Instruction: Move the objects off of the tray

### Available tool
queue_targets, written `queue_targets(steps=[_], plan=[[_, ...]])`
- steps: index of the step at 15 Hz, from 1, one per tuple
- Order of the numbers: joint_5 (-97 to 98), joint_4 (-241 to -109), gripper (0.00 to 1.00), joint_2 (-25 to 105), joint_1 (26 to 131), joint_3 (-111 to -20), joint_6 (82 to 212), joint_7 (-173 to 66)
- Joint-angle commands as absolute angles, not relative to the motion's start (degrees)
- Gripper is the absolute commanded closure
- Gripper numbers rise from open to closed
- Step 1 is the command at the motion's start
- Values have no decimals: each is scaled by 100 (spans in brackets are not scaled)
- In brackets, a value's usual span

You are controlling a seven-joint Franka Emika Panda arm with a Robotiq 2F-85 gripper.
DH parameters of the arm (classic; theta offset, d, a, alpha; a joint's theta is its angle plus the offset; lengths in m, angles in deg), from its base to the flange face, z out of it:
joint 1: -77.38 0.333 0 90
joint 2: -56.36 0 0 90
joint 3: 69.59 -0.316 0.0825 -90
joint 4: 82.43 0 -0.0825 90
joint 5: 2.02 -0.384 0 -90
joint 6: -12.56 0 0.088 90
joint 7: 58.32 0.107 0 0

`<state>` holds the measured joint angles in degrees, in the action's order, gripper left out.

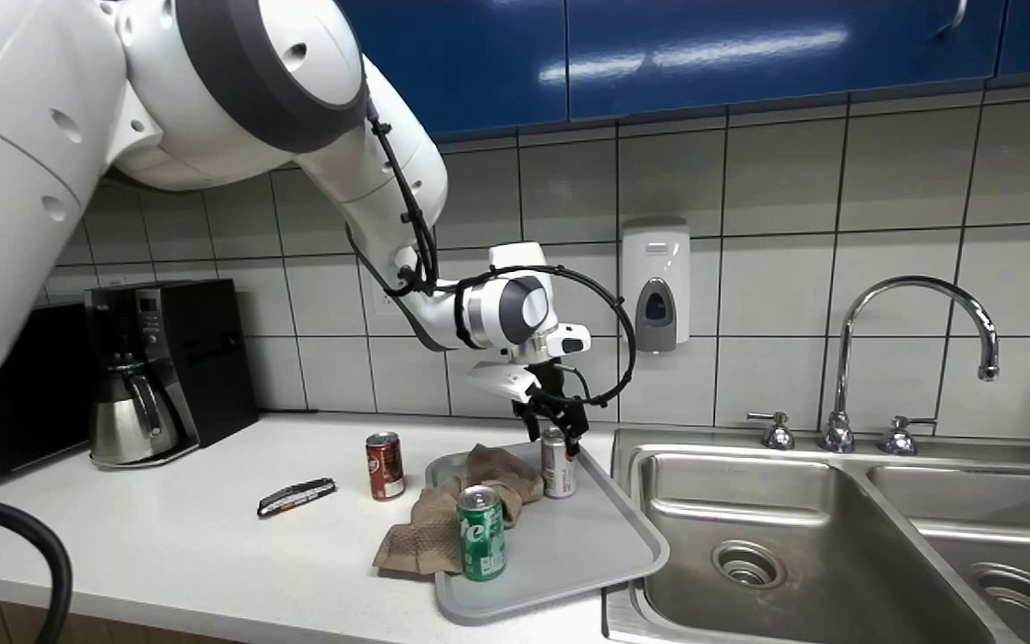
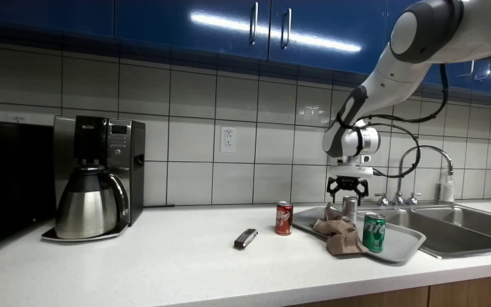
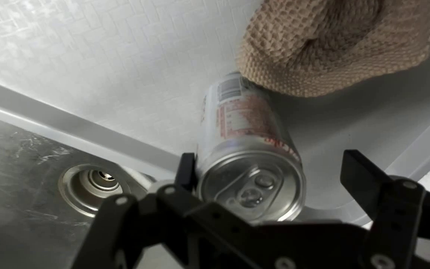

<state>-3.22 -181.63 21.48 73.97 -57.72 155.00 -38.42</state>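
In an exterior view: green can [image 1: 481, 535] on grey tray [image 1: 578, 541], brown cloth [image 1: 433, 529] over its left rim. In an exterior view: red can [image 2: 284, 219] on the counter [image 2: 143, 273], further left. In the wrist view: my gripper [image 3: 273, 168] spread wide, silver can [image 3: 237, 123] between its fingers.

The dark red can [image 2: 284, 218] at left and the green can [image 2: 374, 233] at the near side both wear white lettering; the silver can [image 3: 248, 145], far, has red print. The cloth [image 3: 334, 50] is tan-brown (a waffle pattern of tiny cells), the tray [image 3: 133, 63] light grey with a basket-weave pattern, the counter [image 2: 143, 264] white.
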Motion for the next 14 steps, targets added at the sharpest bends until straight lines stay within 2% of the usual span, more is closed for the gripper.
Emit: queue_targets(steps=[1,2,4,8,9,14], plan=[[-426,-17870,0,2017,7317,-5847,15227,-3804],[-416,-17864,0,2014,7322,-5841,15218,-3803],[-412,-17873,28,2023,7322,-5839,15226,-3810],[-411,-17897,58,2053,7317,-5833,15222,-3811],[-412,-17907,62,2064,7316,-5835,15220,-3815],[-391,-18034,62,2213,7340,-5822,15279,-3818]])
